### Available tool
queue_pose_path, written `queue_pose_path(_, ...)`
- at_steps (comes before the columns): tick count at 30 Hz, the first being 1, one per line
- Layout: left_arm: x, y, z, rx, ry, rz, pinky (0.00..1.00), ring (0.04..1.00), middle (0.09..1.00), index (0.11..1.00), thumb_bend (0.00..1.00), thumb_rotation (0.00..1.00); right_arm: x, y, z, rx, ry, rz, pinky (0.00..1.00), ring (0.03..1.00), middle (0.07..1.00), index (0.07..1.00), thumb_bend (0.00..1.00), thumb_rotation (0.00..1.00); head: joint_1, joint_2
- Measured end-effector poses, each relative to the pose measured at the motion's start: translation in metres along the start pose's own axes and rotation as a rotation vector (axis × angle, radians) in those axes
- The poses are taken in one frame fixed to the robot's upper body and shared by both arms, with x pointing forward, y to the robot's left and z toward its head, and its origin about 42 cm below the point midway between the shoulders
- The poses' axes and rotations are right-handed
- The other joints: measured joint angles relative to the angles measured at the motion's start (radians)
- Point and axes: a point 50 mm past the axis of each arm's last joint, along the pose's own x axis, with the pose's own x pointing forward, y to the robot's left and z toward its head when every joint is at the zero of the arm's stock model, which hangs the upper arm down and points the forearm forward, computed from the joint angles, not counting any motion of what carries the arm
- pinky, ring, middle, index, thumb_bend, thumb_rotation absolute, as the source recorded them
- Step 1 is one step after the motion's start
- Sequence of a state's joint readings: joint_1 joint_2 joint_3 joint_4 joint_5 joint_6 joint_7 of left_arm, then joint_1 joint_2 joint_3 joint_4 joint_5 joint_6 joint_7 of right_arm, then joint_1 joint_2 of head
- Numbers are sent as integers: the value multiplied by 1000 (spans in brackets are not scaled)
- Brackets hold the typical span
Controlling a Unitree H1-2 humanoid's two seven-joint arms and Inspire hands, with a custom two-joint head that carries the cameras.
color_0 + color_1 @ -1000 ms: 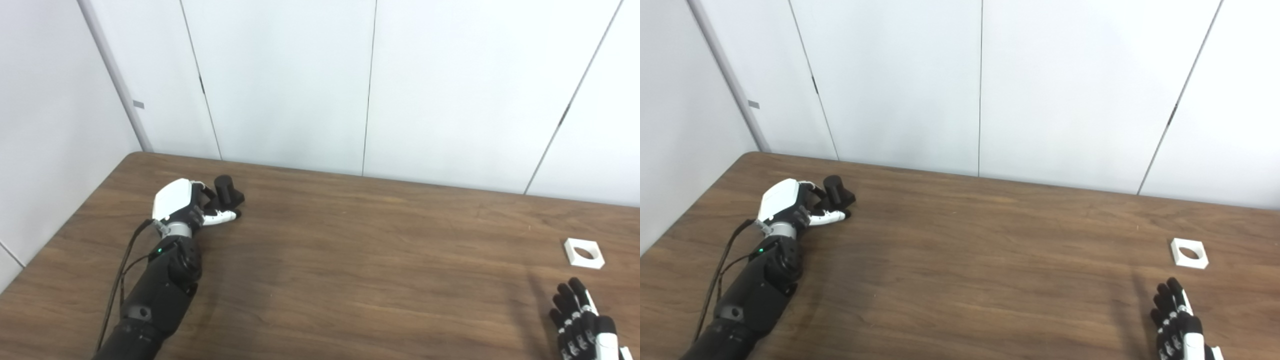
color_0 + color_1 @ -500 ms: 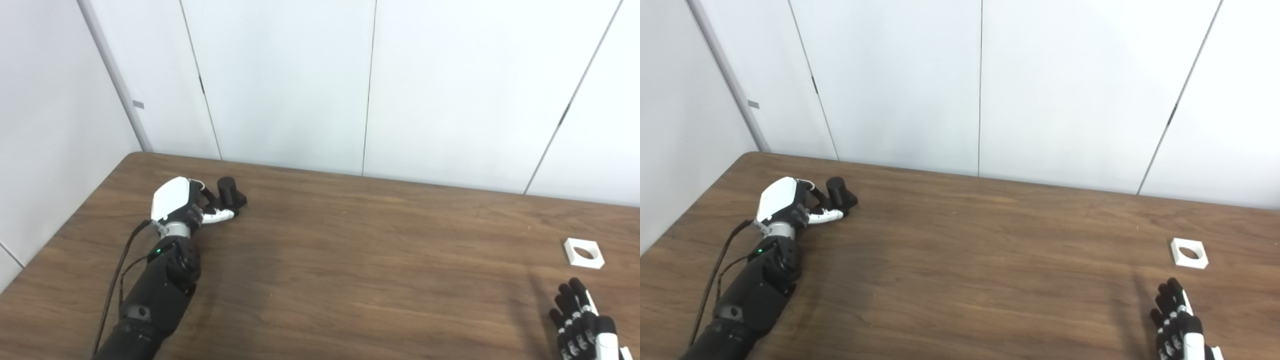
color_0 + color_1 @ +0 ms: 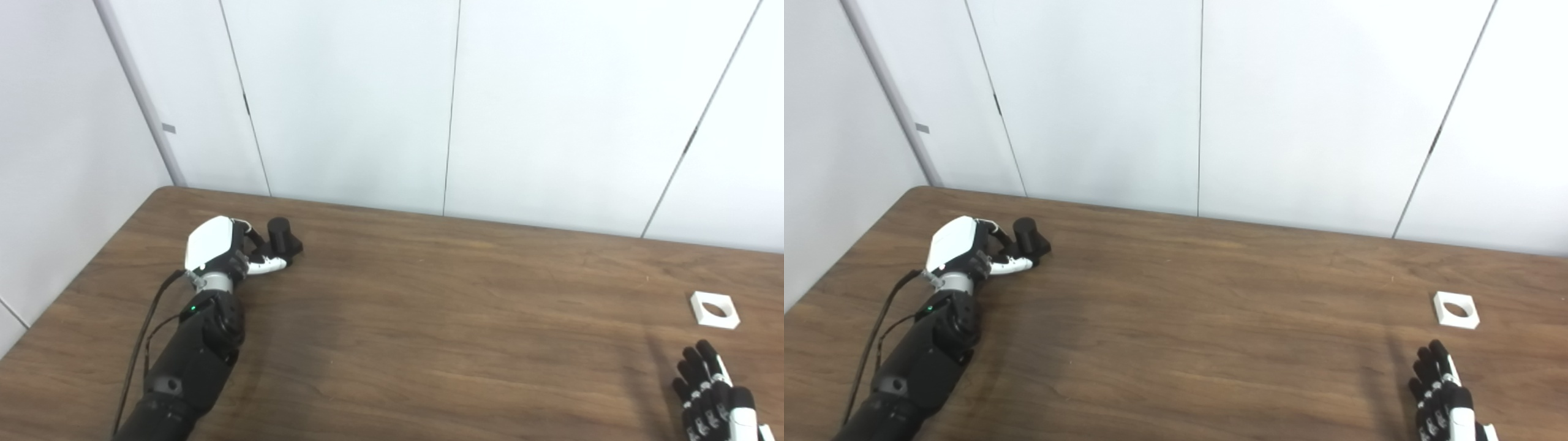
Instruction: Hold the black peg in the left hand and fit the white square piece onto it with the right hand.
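Early stage, nothing fitted yet; the left hand [image 3: 228, 252], white-backed with black fingers, sits at the far left of the brown wood-grain table [image 3: 429, 318], fingers and thumb curled in around the short black cylindrical peg on its dark base [image 3: 283, 236]; contact looks likely at the peg's base but whether the grip is truly closed cannot be told from either eye view; the peg appears upright and resting on the table, not lifted; the flat white square piece with a round hole [image 3: 715, 310] lies flat near the right edge of the table, well apart from the peg, untouched; the right hand [image 3: 1444, 398] is low at the bottom right, only partly in frame, black fingers extended and spread, holding nothing, near the white piece but not touching it.

Judgement: peg grasp is under way or just made; left to do: secure and lift the peg, reach the right hand forward to the white piece, pick it up, bring both together mid-table, line the hole over the peg and seat it; most of the task remains.
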State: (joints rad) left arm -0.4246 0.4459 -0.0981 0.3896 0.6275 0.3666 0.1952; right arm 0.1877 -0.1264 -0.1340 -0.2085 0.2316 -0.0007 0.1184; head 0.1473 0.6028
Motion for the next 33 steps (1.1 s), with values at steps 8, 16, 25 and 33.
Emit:
queue_pose_path(8, -30, -7, 7, -43, -61, -26, 999, 864, 776, 486, 520, 47, 0, 1, 0, -5, 2, -2, 1000, 986, 969, 964, 552, 1000, -11, 8)
queue_pose_path(16, -73, -14, 32, -87, -169, -110, 1000, 874, 784, 488, 517, 46, 0, 2, 0, -4, -4, 5, 1000, 988, 967, 969, 541, 1000, -32, 14)
queue_pose_path(25, -118, -23, 48, -94, -270, -155, 1000, 876, 789, 488, 517, 46, 2, 5, 0, -14, -11, 12, 1000, 975, 964, 962, 536, 1000, -71, 17)
queue_pose_path(33, -159, -28, 65, -85, -385, -194, 1000, 891, 803, 488, 517, 49, 4, 10, -1, -11, -1, 9, 1000, 975, 966, 973, 499, 1000, -101, 32)
